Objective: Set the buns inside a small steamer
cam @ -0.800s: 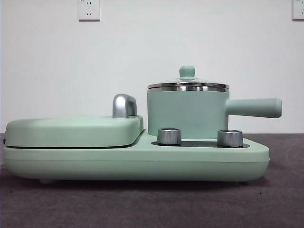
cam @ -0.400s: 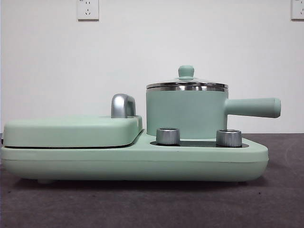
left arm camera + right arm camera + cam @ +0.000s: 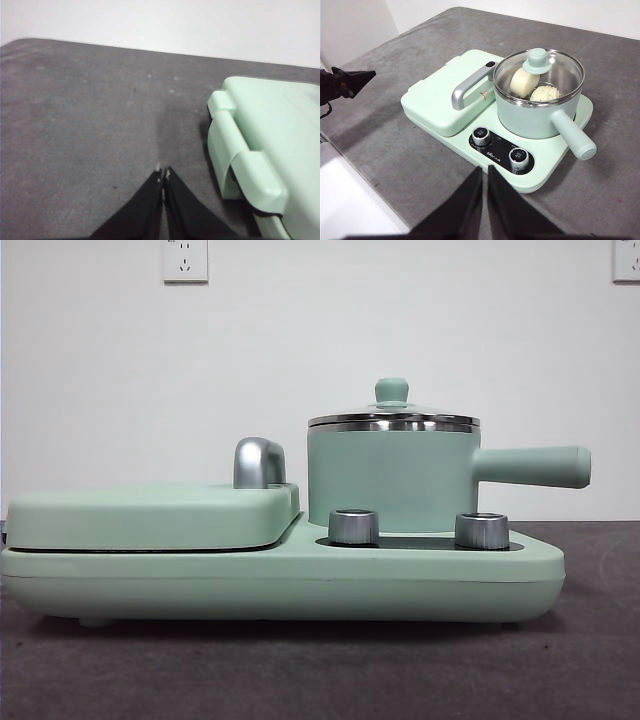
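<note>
change: none over the last second, front view is static | buns: cylinder roll (image 3: 523,82) and pleated bun (image 3: 546,93) inside lidded small steamer (image 3: 392,480) | left gripper (image 3: 163,175) and right gripper (image 3: 485,172): closed, empty, away above the counter (image 3: 395,145) | task: looks complete

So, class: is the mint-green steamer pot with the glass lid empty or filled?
Filled. Through the closed glass lid of the mint-green steamer pot, a smooth cream roll and a round pleated bun sit inside.

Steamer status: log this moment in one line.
buns in steamer | lid on | left gripper shut, idle | right gripper shut, idle
</note>
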